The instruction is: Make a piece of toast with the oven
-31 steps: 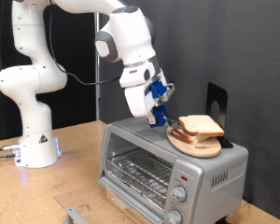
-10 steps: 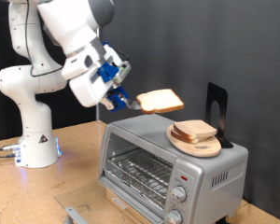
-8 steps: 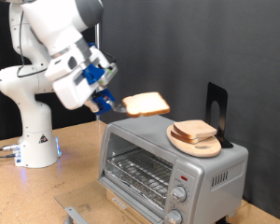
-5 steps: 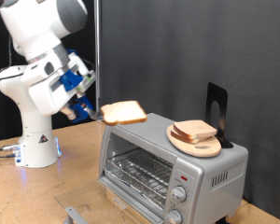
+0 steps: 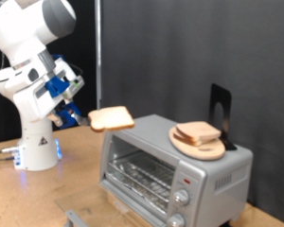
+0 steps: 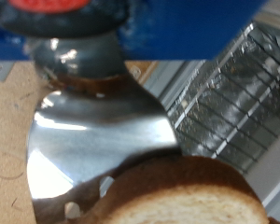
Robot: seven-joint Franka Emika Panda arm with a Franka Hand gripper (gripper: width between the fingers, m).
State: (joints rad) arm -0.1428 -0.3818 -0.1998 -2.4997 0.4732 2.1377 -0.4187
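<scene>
Gripper (image 5: 76, 115): seen at the exterior view's left, raised above the desk (image 5: 47, 189) and off to the left of the oven (image 5: 170, 172).
Jaws: pressed together on the handle of a metal spatula (image 6: 98, 140), as far as the exterior view shows; in the wrist view the dark handle end is seen running into the shiny blade.
Piece of toast (image 5: 112, 118): carried flat on the spatula blade, in the air just beyond the oven's upper left corner, touching neither the oven nor the desk. In the wrist view its crust (image 6: 182, 196) is seen lying over the far end of the blade.
Oven: stood on the desk at the exterior view's right, its wire rack visible through the front.
Knobs (image 5: 182, 203): two, set on the front panel at the lower right of the oven.
Wooden board (image 5: 200, 144): rested on the oven's top, with other slices (image 5: 199, 132) piled on it.
</scene>
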